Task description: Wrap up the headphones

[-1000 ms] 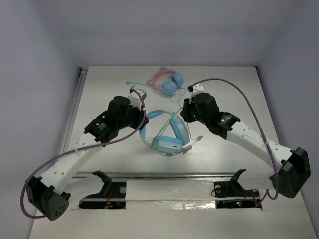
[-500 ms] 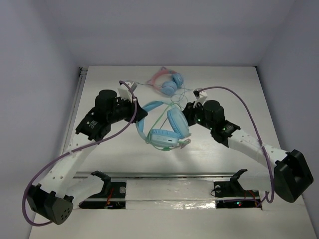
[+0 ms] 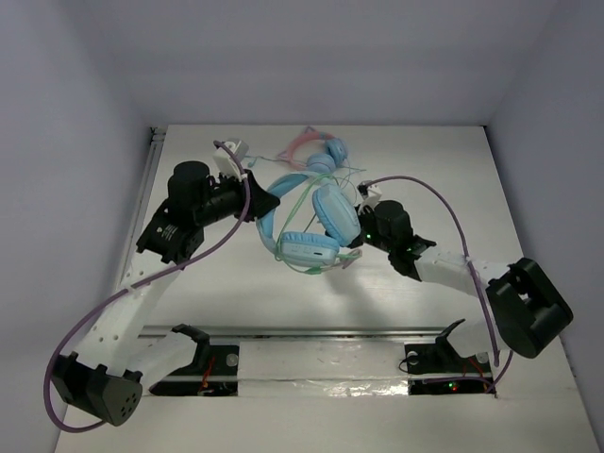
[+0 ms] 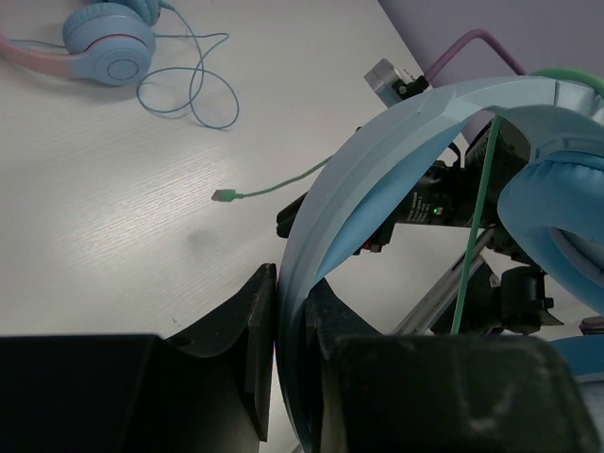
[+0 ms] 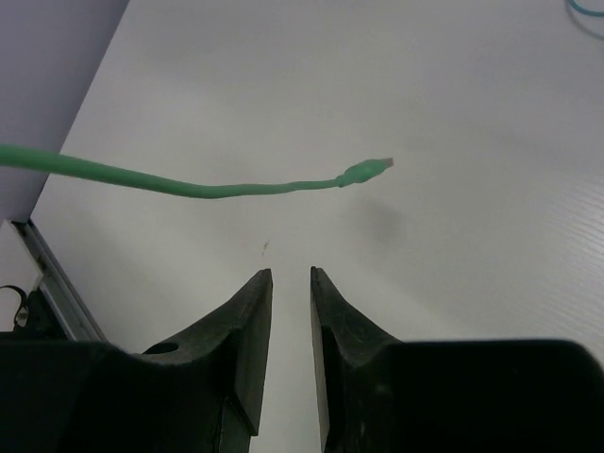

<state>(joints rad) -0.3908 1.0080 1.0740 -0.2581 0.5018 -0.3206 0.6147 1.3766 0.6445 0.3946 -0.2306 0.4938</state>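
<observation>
The light-blue headphones hang in the air above the middle of the table. My left gripper is shut on their wide headband, which sits clamped between its fingers. The green cable runs down across the headband and cups. Its loose end with the plug hangs free above the table in front of my right gripper. The right gripper sits low beside the cups, jaws a narrow gap apart, holding nothing.
A smaller pair with a pink headband and blue cups lies at the back of the table with its thin blue cable in loops. A metal rail runs along the near edge. Walls close in on three sides.
My left gripper has carried the headphones up and toward the back of the table. My right arm has stayed beside the cups; the cable end now hangs free before it.
</observation>
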